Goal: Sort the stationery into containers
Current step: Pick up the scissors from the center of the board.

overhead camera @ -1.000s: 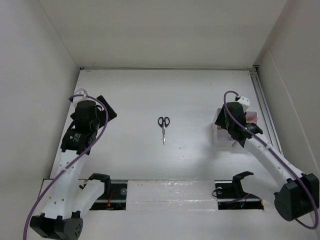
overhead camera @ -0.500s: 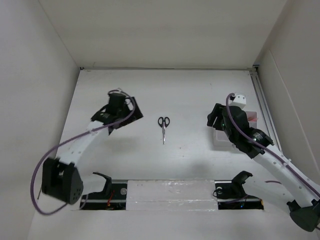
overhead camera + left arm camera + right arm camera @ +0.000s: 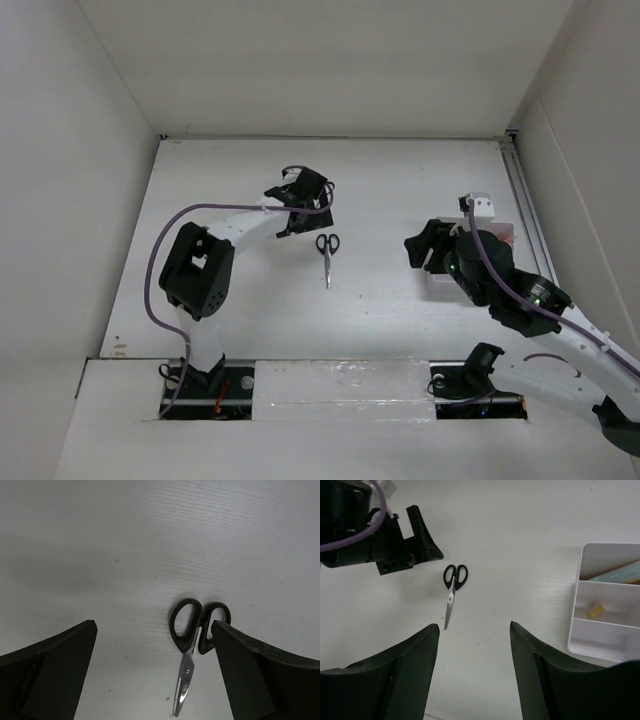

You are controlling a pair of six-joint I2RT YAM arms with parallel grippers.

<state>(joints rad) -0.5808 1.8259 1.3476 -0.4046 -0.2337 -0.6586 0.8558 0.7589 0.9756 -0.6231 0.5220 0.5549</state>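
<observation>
Black-handled metal scissors [image 3: 327,250] lie flat mid-counter [image 3: 250,300], handles toward the far wall. The left gripper [image 3: 153,630] hovers over them, spread wide. The right gripper [image 3: 472,629] gapes wide near the white plastic divided bin [image 3: 576,605].

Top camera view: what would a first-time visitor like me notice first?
A pair of black-handled scissors lies mid-table, blades pointing toward the arms' bases. The left gripper hovers open beside its handles. At the table's right edge sits a white divided bin holding a small yellow eraser.
</observation>
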